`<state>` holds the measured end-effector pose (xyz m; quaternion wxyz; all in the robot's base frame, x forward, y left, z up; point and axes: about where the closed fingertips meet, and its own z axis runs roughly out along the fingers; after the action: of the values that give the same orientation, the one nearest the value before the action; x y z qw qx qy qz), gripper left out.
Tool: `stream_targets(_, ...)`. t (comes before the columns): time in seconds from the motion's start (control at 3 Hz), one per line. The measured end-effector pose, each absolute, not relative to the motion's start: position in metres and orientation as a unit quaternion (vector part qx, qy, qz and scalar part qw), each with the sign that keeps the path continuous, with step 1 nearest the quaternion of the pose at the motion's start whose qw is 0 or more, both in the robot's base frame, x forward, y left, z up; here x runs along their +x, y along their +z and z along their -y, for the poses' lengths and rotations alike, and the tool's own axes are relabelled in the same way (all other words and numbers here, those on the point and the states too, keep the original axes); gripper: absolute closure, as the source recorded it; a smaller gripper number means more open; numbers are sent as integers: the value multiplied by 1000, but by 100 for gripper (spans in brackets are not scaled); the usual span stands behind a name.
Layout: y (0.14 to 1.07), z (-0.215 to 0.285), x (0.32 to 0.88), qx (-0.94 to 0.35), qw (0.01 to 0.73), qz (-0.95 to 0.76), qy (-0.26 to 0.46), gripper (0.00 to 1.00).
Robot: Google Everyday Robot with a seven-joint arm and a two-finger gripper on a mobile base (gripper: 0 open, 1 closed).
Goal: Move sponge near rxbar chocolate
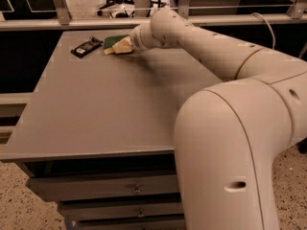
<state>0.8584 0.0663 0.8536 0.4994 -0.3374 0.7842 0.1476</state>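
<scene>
The sponge [112,42], dark green on top with pale yellow foam below, is at the far edge of the grey table [96,109]. My gripper [122,46] is at the end of the long white arm and is right on the sponge's right side. The rxbar chocolate [86,47], a flat black wrapper with light markings, lies just left of the sponge, a small gap apart. The gripper's end is mostly hidden by the wrist.
The white arm [201,47] reaches across the table's right half, and its large elbow [235,152] fills the right foreground. Drawers [120,190] sit under the table. A rail [72,23] and chair legs stand behind the far edge.
</scene>
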Motion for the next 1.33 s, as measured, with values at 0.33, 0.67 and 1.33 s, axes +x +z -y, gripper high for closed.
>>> stream_targets(0.33,849,-86,858,-344,486,-785,169,52)
stream_targets(0.67,847,-95,857,-351,478,-785,180,21)
stream_targets(1.33,851,-94,853,-348,477,-785,188,0)
